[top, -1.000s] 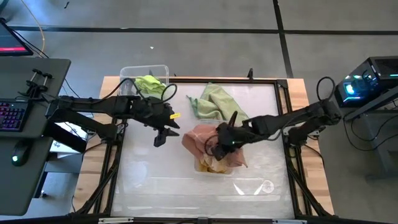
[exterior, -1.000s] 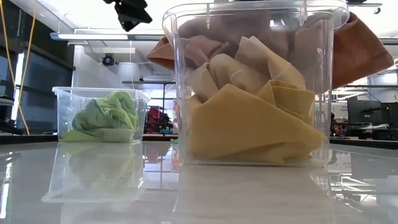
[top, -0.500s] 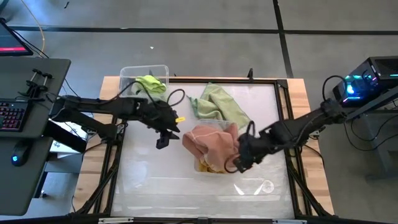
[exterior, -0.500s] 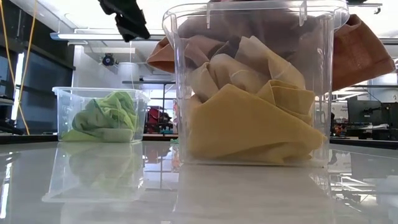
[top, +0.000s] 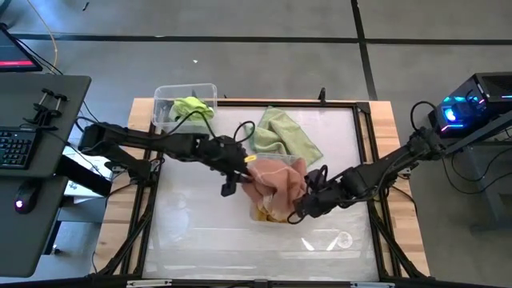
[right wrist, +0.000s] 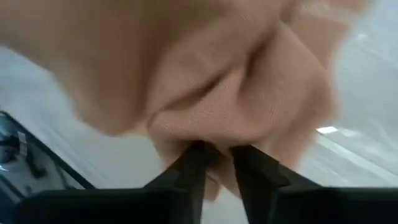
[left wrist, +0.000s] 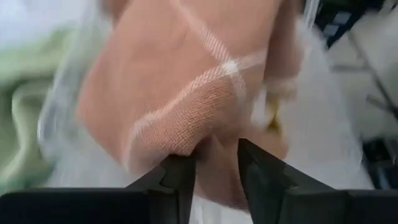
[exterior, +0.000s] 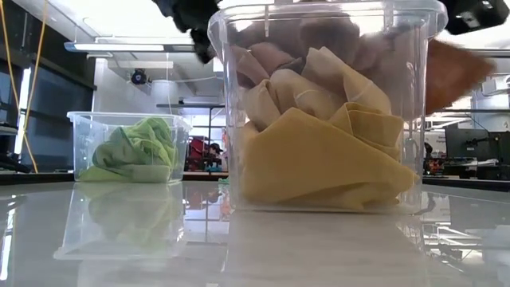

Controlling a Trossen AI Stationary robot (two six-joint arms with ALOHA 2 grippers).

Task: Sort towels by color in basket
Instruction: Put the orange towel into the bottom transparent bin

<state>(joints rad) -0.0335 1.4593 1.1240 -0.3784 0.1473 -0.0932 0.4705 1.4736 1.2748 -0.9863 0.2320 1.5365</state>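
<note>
A salmon pink towel lies on top of the clear middle container, over mustard yellow towels. Part of it hangs over the container's right rim. My left gripper is at the towel's left edge, its fingers a narrow gap apart with pink cloth just ahead. My right gripper is at the towel's near-right edge, shut on it. A sage green towel lies on the table. A lime green towel sits in the far-left container. My left gripper has the pink towel's folded edge right at its fingertips; whether they touch it, I cannot tell. My right gripper pinches a bunched fold of the pink towel at its near-right edge between both fingers. The rest of the towel stays draped over the container.
The far-left container stands at the table's far left corner. The sage towel lies just beyond the middle container. Bare table surface stretches along the near edge. A desk with a keyboard is left of the table.
My left gripper moved right, from beside the far-left container to the pink towel's left edge. My right gripper moved from above the container toward the near right edge. The towel's left overhang has come off the container's left rim; its right overhang is swinging.
</note>
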